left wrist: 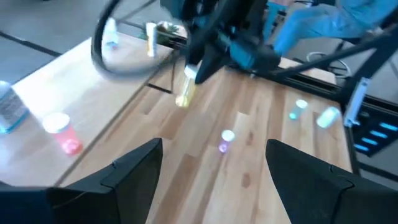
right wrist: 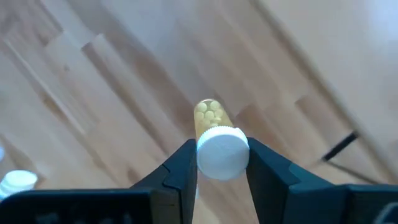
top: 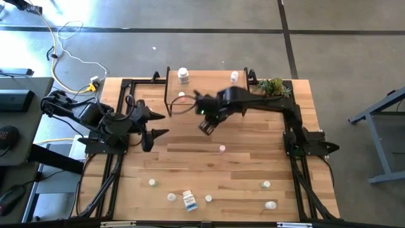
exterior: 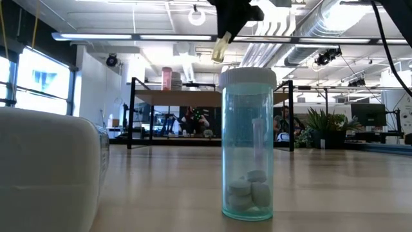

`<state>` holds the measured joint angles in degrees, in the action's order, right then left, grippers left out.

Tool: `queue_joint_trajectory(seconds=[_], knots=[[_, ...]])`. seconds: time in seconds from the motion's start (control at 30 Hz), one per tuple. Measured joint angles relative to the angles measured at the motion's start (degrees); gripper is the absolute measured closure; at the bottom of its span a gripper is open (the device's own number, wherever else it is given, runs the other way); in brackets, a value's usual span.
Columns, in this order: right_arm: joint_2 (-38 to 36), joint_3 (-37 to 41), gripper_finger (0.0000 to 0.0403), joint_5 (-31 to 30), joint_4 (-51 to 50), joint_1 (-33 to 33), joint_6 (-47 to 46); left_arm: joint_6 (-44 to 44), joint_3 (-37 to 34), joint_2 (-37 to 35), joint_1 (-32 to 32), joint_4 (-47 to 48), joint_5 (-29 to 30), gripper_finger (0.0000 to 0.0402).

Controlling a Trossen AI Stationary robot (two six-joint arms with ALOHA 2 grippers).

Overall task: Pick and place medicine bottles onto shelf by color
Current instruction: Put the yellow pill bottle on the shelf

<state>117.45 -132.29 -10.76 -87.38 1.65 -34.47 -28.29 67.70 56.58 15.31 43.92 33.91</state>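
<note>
Shelf point(top: 205, 79), far edge of the table: already holds four bottles. Right gripper point(right wrist: 219, 163), above mid-table just short of the shelf, pinches a yellow bottle point(right wrist: 216, 134) at its white cap. I judge it light, rigid and slick, so I grip at the cap. Left gripper point(left wrist: 211, 168) waits at the left, spread wide.

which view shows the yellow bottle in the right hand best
The right wrist view: the yellow bottle fills the centre, white cap pinched in the right hand. The left wrist view shows it blurred; the low view shows only a sliver; the high view barely shows it.
</note>
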Motion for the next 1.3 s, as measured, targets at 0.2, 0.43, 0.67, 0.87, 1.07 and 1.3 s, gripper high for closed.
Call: queue_joint_trajectory(seconds=[0.2,0.43,0.67,0.87,1.07,1.3], knots=[[-3.13,0.00,0.0299,-0.37,-1.90,6.11,9.02,0.00,-0.02,0.35,-4.26,0.02,-1.95,0.0124],[-4.54,0.02,0.0299,0.03,-2.68,13.55,21.77,-0.02,-0.04,1.39,-9.39,-0.03,-3.14,0.0124],[-4.46,0.02,0.0299,2.29,-2.66,20.60,33.53,-0.11,-0.04,3.77,-13.68,-0.01,-4.40,0.0124],[-3.99,0.01,0.0299,5.79,-2.66,25.18,39.07,-0.19,-0.04,5.42,-16.18,-0.13,-5.38,0.0124],[-1.74,0.02,0.0299,8.00,-2.64,26.60,42.25,-0.28,-0.04,5.82,-17.75,-0.09,-5.38,0.0124],[0.65,0.01,0.0299,8.23,-2.64,26.44,43.57,-1.56,-0.04,5.84,-18.73,-0.09,-5.36,0.0124]])
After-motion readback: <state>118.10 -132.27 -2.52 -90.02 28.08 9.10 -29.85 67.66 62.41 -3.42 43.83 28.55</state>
